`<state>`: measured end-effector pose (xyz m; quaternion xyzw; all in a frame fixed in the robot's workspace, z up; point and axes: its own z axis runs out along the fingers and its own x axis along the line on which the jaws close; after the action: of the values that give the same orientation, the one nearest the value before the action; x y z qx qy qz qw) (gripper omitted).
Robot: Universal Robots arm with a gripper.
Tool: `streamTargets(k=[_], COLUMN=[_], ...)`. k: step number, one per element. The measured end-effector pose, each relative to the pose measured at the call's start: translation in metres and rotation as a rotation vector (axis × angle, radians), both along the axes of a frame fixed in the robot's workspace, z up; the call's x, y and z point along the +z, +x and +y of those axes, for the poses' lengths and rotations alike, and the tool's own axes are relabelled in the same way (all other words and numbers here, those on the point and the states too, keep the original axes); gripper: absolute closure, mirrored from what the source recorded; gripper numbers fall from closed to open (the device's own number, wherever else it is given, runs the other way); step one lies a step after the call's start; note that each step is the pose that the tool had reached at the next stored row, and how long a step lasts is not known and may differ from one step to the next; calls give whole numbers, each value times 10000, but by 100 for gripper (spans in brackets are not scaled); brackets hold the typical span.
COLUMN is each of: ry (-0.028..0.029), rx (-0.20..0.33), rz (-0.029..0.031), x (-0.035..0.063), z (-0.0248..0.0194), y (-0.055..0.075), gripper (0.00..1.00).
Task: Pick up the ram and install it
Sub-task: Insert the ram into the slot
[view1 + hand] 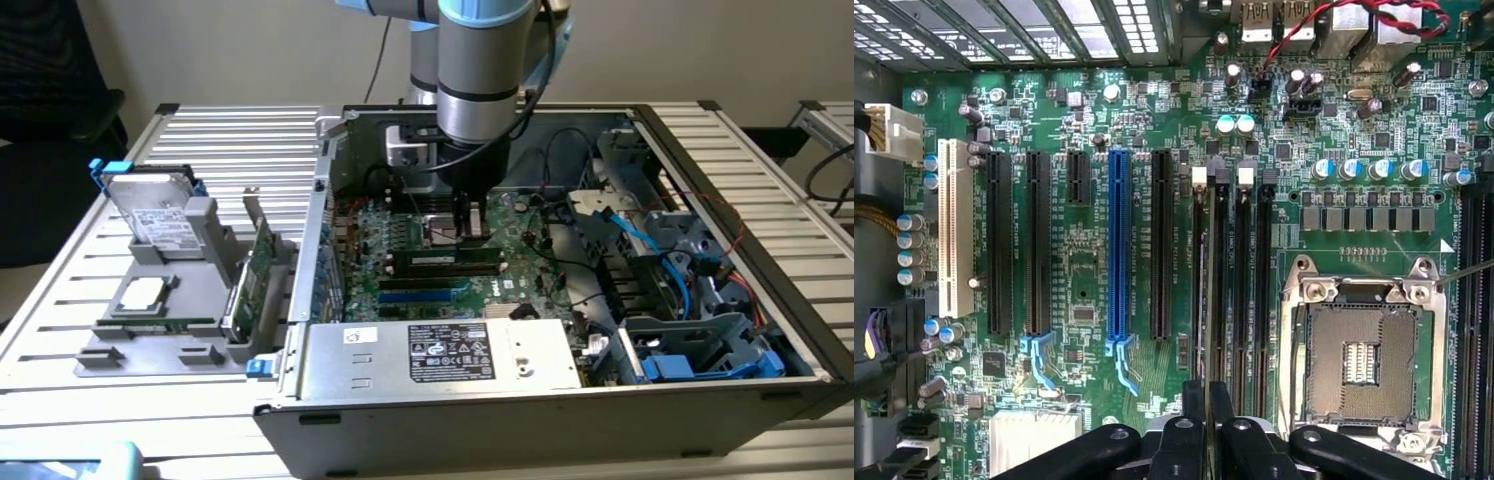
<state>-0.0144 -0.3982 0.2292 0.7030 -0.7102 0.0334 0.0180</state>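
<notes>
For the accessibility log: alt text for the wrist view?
The pincer grips a thin ram stick edge-on over the black memory slots of a green motherboard. An empty processor socket sits beside those slots, with longer card slots on their other side.

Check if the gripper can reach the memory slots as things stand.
Likely yes: the gripper, shut on the ram, hangs right above the memory slots, with nothing seen between.
</notes>
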Motion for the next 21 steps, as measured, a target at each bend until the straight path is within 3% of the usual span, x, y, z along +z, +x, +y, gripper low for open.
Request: streamTargets(k=[21], ry=[1], rx=[17], rz=[0], x=[-3], z=[-4], y=[-3], gripper=[86])
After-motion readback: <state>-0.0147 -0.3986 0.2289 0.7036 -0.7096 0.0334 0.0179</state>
